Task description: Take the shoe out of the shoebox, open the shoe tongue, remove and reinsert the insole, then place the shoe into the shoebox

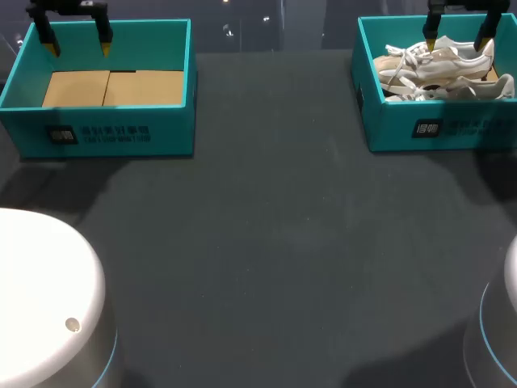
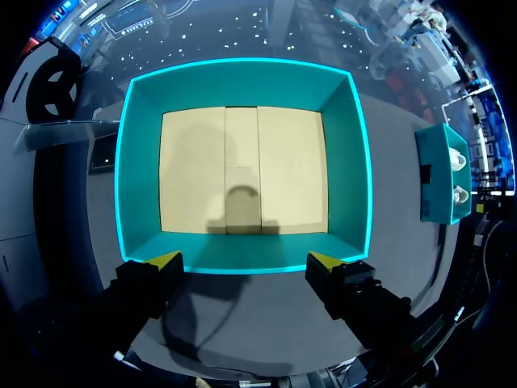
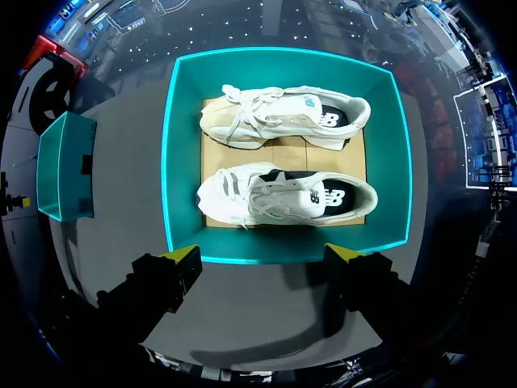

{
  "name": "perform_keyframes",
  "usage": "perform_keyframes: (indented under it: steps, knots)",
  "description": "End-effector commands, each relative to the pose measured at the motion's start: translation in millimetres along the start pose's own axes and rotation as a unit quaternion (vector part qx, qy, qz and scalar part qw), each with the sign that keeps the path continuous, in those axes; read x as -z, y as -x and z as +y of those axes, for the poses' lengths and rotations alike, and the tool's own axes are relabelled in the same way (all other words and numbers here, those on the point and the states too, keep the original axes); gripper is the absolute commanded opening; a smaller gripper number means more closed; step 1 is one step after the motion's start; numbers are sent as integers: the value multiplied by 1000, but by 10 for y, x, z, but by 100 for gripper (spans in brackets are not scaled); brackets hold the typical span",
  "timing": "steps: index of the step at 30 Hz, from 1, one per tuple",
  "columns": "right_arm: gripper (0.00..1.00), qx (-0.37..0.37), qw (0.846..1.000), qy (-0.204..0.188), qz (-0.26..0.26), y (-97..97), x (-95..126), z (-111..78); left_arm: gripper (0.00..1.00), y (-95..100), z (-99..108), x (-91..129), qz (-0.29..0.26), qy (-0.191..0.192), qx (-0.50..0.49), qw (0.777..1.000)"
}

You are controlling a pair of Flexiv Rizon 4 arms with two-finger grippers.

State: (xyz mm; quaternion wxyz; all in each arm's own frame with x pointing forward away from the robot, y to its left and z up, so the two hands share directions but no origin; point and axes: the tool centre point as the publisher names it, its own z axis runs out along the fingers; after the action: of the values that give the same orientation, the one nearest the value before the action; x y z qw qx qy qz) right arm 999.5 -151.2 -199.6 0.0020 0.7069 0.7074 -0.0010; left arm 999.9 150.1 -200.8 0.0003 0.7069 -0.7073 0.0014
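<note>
Print [image 1: 105, 134] on the left shoebox [image 1: 174, 121] and right shoebox [image 1: 388, 129] looks illegibly blurred.

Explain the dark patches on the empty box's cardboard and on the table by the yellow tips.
Left wrist view: the patch on the cardboard in the empty shoebox is a shadow, probably cast by the left gripper above it. Right wrist view: soft shadows on the table lie by the right gripper.

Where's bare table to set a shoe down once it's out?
The table is bare between the left shoebox and right shoebox and in front of both. The left one holds only cardboard liner; the right is crowded, two shoes filling its floor.
</note>
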Motion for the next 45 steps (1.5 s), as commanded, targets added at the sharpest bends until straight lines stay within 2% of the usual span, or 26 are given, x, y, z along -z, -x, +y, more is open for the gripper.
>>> perform_keyframes:
  steps: [1, 18, 27, 31, 39, 45]
  knots:
    - [100, 0, 1000, 0, 0, -1, 1, 1, 100, -1, 0, 3, 0, 0, 0, 1000]
    - [100, 2, 1000, 5, -8, 34, 2, 11, 100, -1, 0, 3, 0, 0, 0, 1000]
    - [100, -11, 1000, 13, -24, 384, -50, 52, 100, -1, 0, 3, 0, 0, 0, 1000]
    - [100, -7, 999, 18, -34, 587, -147, 106, 100, -1, 0, 3, 0, 0, 0, 1000]
    - [100, 1, 998, 31, -53, 860, -317, 174, 100, -1, 0, 3, 0, 0, 0, 1000]
    - [100, -7, 998, 25, -63, 1087, -508, 229, 100, -1, 0, 3, 0, 0, 0, 1000]
